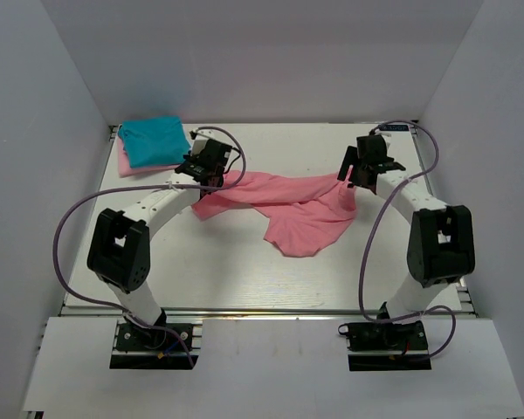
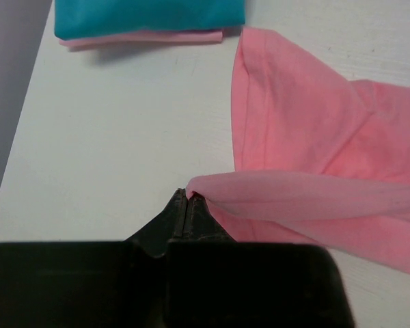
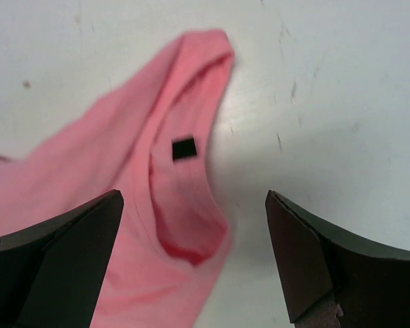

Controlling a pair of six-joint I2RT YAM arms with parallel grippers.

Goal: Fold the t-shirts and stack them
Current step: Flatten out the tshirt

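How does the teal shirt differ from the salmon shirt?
The teal shirt is folded; the salmon shirt lies unfolded and rumpled. The teal shirt rests on a pale pink shirt at the far left; the salmon shirt spans the middle. The left gripper pinches the salmon shirt with shut jaws; no gripper touches the teal one. Both are plain cloth.

This looks like a robotics lab test cell rather than a home or shop: a white desk (image 1: 244, 279) is boxed in on three sides by plain pale walls (image 1: 271, 52). Two white-and-black robot arms, the left arm (image 1: 122, 249) and the right arm (image 1: 438, 240), are bolted to metal base plates (image 1: 153, 339) at the desk's near edge. Purple cables (image 1: 58, 240) loop openly from them.
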